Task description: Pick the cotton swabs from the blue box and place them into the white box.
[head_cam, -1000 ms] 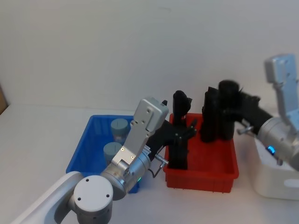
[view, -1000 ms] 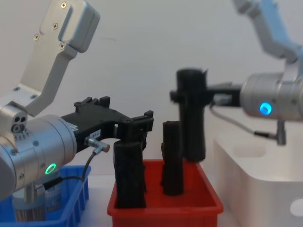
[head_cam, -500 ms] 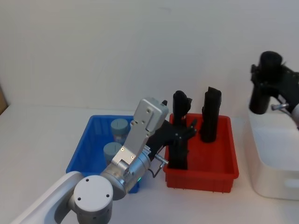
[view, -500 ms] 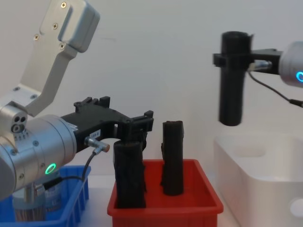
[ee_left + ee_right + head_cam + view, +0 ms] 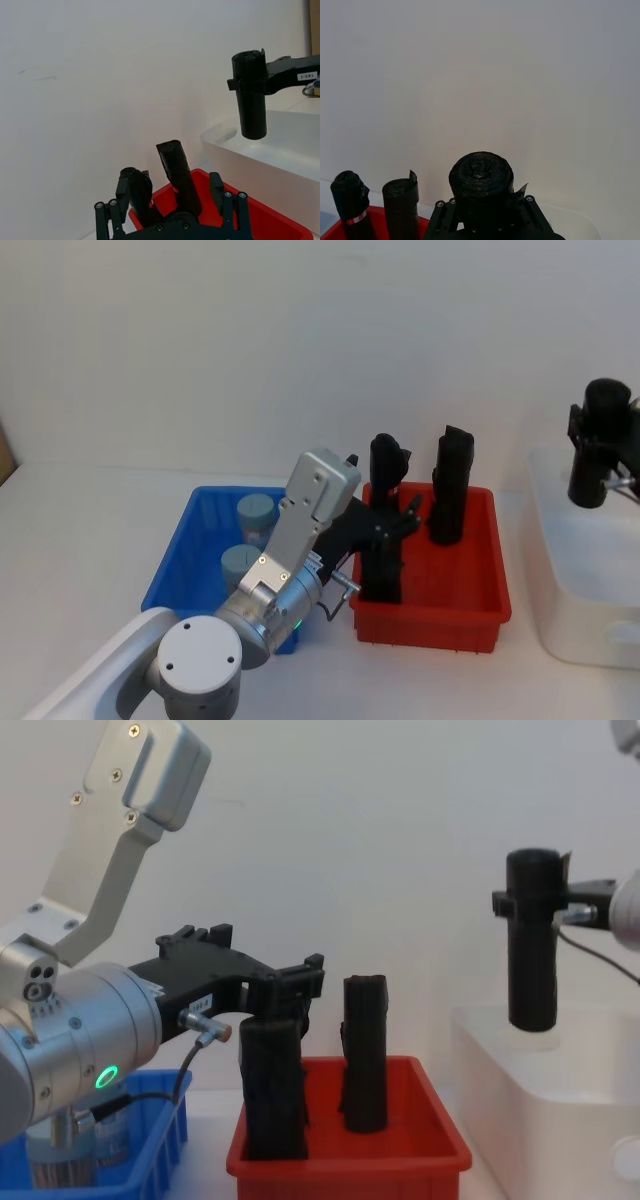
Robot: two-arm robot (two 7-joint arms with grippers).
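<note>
Two cotton swabs tubs (image 5: 256, 511) (image 5: 240, 562) with grey-blue lids stand in the blue box (image 5: 172, 575) at the left. The chest view shows a tub (image 5: 95, 1135) behind the blue box wall (image 5: 150, 1160). My left gripper (image 5: 386, 530) (image 5: 290, 982) (image 5: 170, 200) reaches past the blue box over the red bin, open, its fingers astride the top of a black roll (image 5: 275, 1090). At the right, my right gripper (image 5: 598, 445) (image 5: 535, 905) is shut on another black roll (image 5: 532, 960) (image 5: 481, 175), held upright just above the white box (image 5: 585, 625) (image 5: 540, 1090).
The red bin (image 5: 430, 615) (image 5: 350, 1155) sits between the blue and white boxes and holds three upright black rolls (image 5: 450, 490) (image 5: 385, 460). A plain white wall stands close behind. Bare tabletop lies to the left of the blue box.
My right gripper has carried its black roll rightward from above the red bin to above the white box and lowered it. The left arm has not moved.
</note>
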